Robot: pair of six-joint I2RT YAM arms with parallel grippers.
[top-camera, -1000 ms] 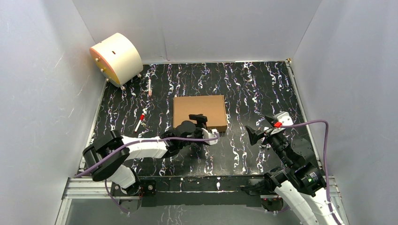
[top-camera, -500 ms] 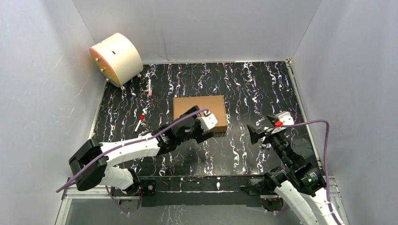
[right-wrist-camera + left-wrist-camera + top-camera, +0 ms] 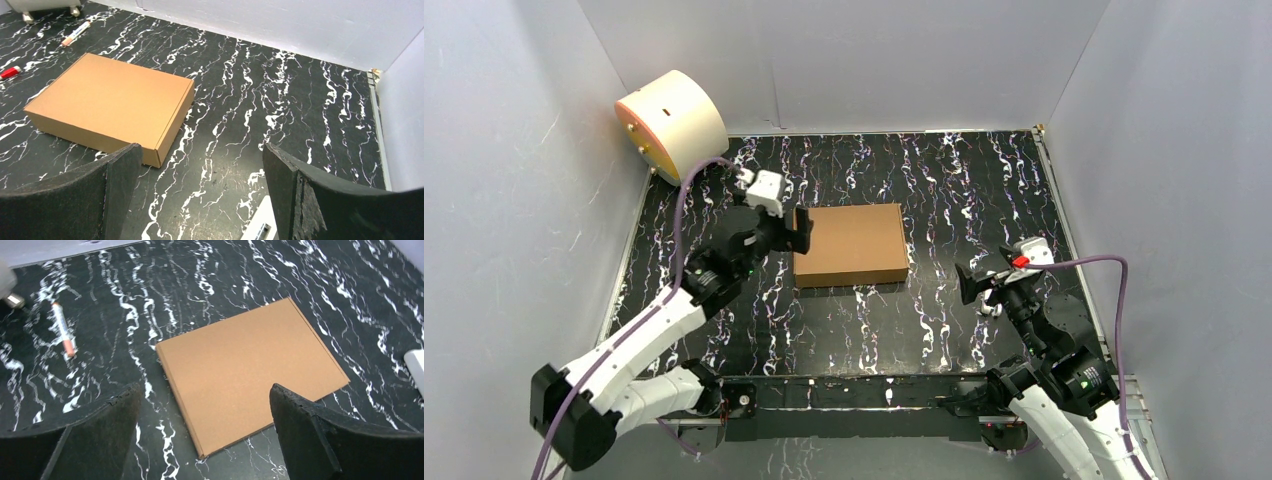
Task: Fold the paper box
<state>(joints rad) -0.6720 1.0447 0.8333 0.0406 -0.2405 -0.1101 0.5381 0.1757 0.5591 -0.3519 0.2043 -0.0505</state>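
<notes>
Black marbled tabletop (image 3: 964, 180) carries the paper box (image 3: 852, 243) near its middle, a shade towards the left edge. It sits flat on its base with the lid down and the walls squared up, so to my eye the folding looks done or nearly so.

Corrugated brown card like that should be light and stiff across its broad face, but easy to dent at corners and creases. I'd expect it to skate on this smooth top if shoved from one side only. The sensible hold is a pinch over a wall's top rim, or one arm pressing the lid while the other works an edge.

Its long axis runs left to right, parallel to the far edge, with the short walls facing the side edges. Which long side is the hinge I cannot tell.

The left gripper (image 3: 786, 232) hangs spread wide just beside the box's left short wall, grasping nothing. The right gripper (image 3: 200, 152), equally splayed and empty, hovers well apart from the box, towards the right edge. A thin marker (image 3: 62, 332) lies nearer the left edge.
</notes>
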